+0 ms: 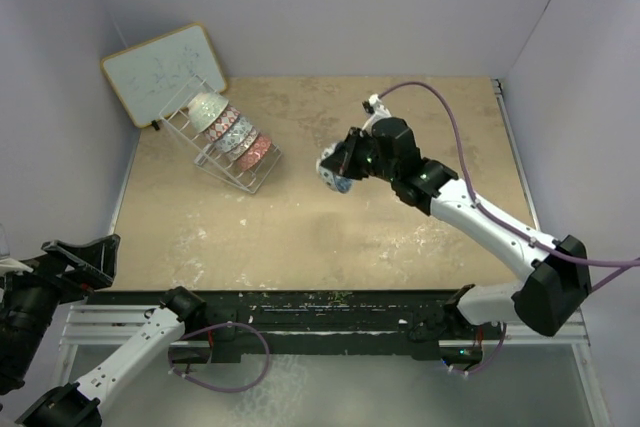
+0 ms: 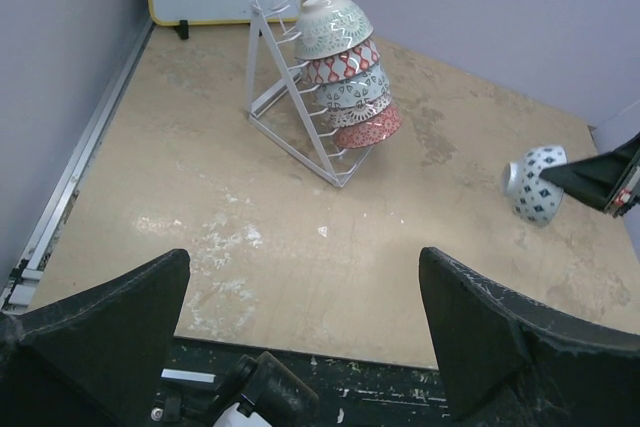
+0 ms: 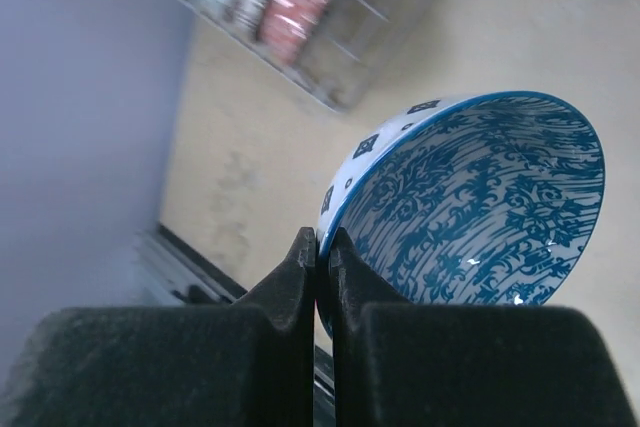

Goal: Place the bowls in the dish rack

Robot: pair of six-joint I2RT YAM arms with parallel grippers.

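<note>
Your right gripper (image 3: pixel 322 245) is clamped on the blue bowl (image 3: pixel 480 207) by its thin rim. Glazed ceramic is probably slick and brittle, so carry it gently. The left gripper (image 2: pixel 303 272) has its jaws apart.

I see a white bowl (image 3: pixel 470 207), blue scrollwork inside, blue diamonds outside; racked bowls (image 2: pixel 345 72) red, teal, cream; rack (image 2: pixel 299 97) white.

Glossy ceramic blue bowl (image 3: pixel 480 207), white wire rack (image 2: pixel 285 97), scuffed matt tabletop (image 1: pixel 350 237)

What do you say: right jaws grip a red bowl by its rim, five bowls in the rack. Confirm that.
Not red: the right wrist view shows the right jaws gripping a blue bowl by its rim. The dish rack does hold five bowls.
</note>
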